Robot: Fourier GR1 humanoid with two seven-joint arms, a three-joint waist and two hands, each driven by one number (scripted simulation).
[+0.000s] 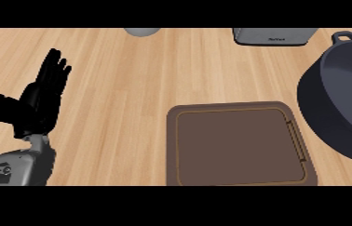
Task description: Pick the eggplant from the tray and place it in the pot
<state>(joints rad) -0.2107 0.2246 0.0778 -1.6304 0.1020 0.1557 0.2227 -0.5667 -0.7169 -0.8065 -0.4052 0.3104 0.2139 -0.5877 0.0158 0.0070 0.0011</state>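
Eggplant: not visible anywhere in the head view, neither on the tray nor in what shows of the pot. Nearest to me, the brown tray (pixel 237 148) lies with its bed bare. At the view's left my left hand (pixel 43 97) rests open, fingers straight and upward, holding nothing; my right hand does not show. Beyond the tray, at the right edge, the dark pot (pixel 323 99) is cut off by the frame. Farthest, a grey appliance (pixel 274 36) and a grey round object (pixel 142 31). Whether the placing is done, I cannot tell.
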